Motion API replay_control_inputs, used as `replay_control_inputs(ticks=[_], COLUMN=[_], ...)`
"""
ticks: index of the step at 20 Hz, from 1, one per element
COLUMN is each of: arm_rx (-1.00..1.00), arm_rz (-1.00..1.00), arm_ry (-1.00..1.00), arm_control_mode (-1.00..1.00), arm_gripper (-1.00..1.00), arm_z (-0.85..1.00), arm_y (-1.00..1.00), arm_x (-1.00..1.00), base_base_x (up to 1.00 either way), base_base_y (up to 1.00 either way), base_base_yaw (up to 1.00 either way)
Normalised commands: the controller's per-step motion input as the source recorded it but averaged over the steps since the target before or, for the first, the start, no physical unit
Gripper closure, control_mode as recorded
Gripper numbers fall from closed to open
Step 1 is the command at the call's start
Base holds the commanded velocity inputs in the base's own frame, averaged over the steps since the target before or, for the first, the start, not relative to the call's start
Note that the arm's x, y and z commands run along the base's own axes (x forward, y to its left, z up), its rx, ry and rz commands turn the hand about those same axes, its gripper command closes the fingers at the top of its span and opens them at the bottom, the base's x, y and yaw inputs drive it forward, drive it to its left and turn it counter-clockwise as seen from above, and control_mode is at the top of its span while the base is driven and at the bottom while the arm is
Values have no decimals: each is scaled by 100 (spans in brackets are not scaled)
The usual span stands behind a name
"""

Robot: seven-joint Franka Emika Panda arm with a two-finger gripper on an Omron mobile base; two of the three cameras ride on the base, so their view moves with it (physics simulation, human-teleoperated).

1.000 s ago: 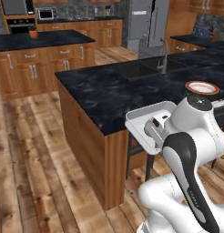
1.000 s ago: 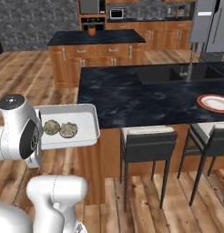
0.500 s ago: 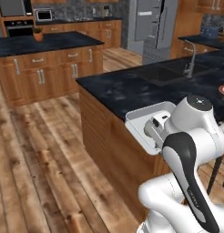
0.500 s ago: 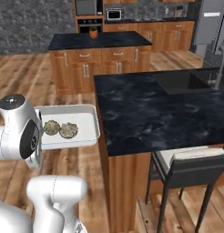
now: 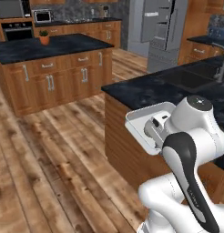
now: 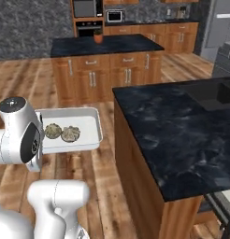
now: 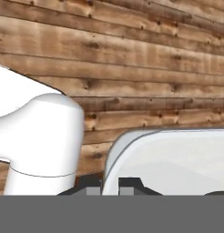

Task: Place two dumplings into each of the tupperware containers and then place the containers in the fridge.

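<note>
My gripper [image 5: 153, 130] is shut on the near rim of a shallow pale tupperware container [image 5: 143, 119] and holds it level in the air, beside the corner of the black-topped island. Two beige dumplings [image 6: 53, 130] [image 6: 70, 134] lie side by side at the arm end of the container [image 6: 89, 126]. In the hand view the container's rim [image 7: 132, 136] runs right above my gripper [image 7: 111, 187], with wooden floor beyond it. The tall grey steel fridge [image 5: 164, 32] stands at the far back with its doors closed.
The black-topped island [image 6: 182, 135] with a sink and faucet [image 5: 218, 59] is on the right. A second island with wooden cabinets [image 5: 50, 68] and a small potted plant [image 5: 44, 38] is at the back left. Open wooden floor [image 5: 50, 159] lies between them.
Both base views have shifted: the near island has slid to the right and more floor shows, so the base has driven. The container stays in my grip with both dumplings inside.
</note>
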Motion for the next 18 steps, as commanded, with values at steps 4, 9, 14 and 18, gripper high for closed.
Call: replay_control_inputs(ticks=[4,9,14,18], arm_rx=[0,0,0,0], arm_rz=[0,0,0,0], arm_ry=[0,0,0,0], arm_control_mode=[100,100,100,100], arm_gripper=[100,100,100,100], arm_z=[0,0,0,0], arm_y=[0,0,0,0], arm_x=[0,0,0,0], base_base_x=[70,70,66,63], base_base_y=[100,100,100,100], base_base_yaw=[-18,-18,-25,-33])
